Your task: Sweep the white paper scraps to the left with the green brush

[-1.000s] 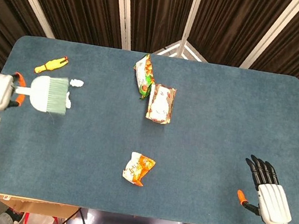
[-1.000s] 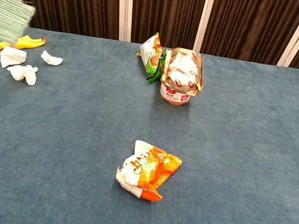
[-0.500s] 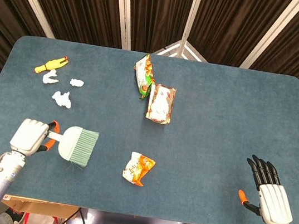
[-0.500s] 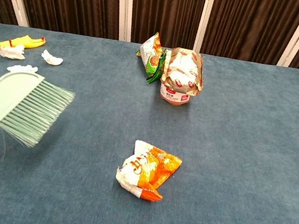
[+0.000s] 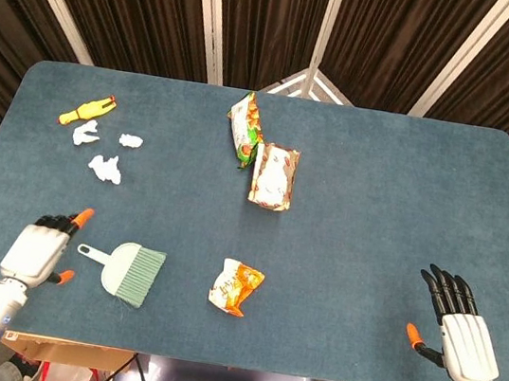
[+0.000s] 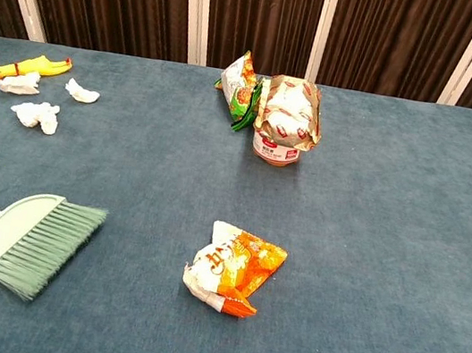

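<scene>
Since half a second ago I have let go of the green brush (image 5: 125, 270): it now lies flat on the bench (image 5: 378, 199), bristles pointing toward the orange snack bag (image 5: 236, 287). My left hand (image 5: 36, 249) sits just beside the brush handle, apart from it, fingers (image 5: 66, 220) released and spread. The white paper scraps (image 5: 104, 168) lie well beyond the brush, near the yellow toy (image 5: 86, 110). My right hand (image 5: 461, 332) rests far on the other side of the orange snack bag, fingers straight and apart, holding nothing.
</scene>
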